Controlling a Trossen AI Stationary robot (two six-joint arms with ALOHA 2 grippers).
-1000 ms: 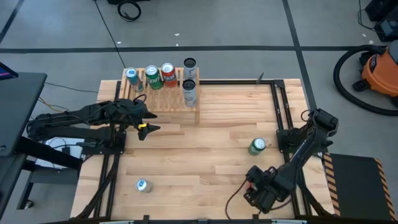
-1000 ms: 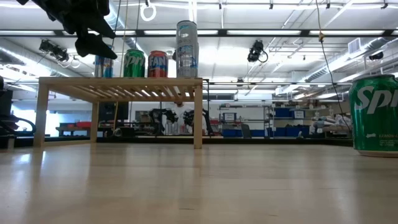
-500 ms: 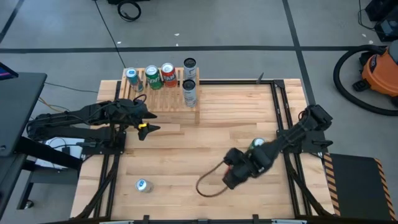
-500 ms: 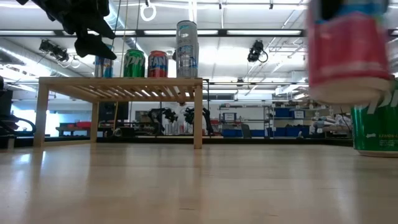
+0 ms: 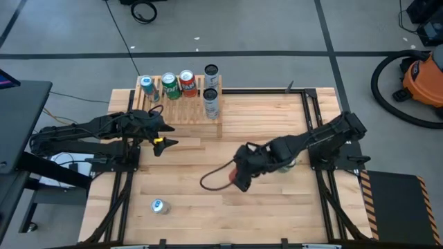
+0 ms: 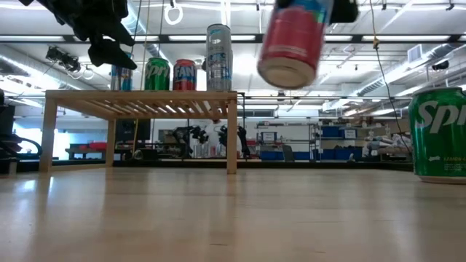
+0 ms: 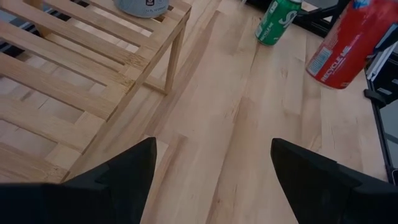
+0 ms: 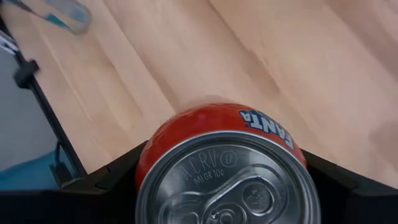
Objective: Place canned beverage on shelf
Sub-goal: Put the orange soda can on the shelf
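Note:
A red Fanta can (image 6: 291,42) hangs tilted above the table's middle, and my right gripper (image 5: 240,173) is shut on it. The light-wood shelf (image 5: 181,105) stands at the far left on short legs. It carries a blue can (image 5: 146,84), a green can (image 5: 169,86), an orange can (image 5: 187,83) and two tall silver cans (image 5: 211,102). My left gripper (image 5: 160,143) hovers open just in front of the shelf's near edge, with nothing between its fingers. My right gripper pinches the red can's side wall (image 8: 205,124) just below its top rim, one finger (image 8: 118,180) on each side. The fingers slant down from above and from the table's right. The can is lifted clear and tilted, its bottom (image 6: 285,73) showing in the low view.
A green Sprite can (image 6: 438,135) stands on the table at the right, close under my right arm. A small blue can (image 5: 159,206) stands near the front left. A cable loop (image 5: 211,181) hangs from my right arm over the bare wood at mid-table.
My right gripper has swung with the red can from the near right corner toward the table's middle and far side, rising and rolling as it went. The can stays in the hold, clear of the table.

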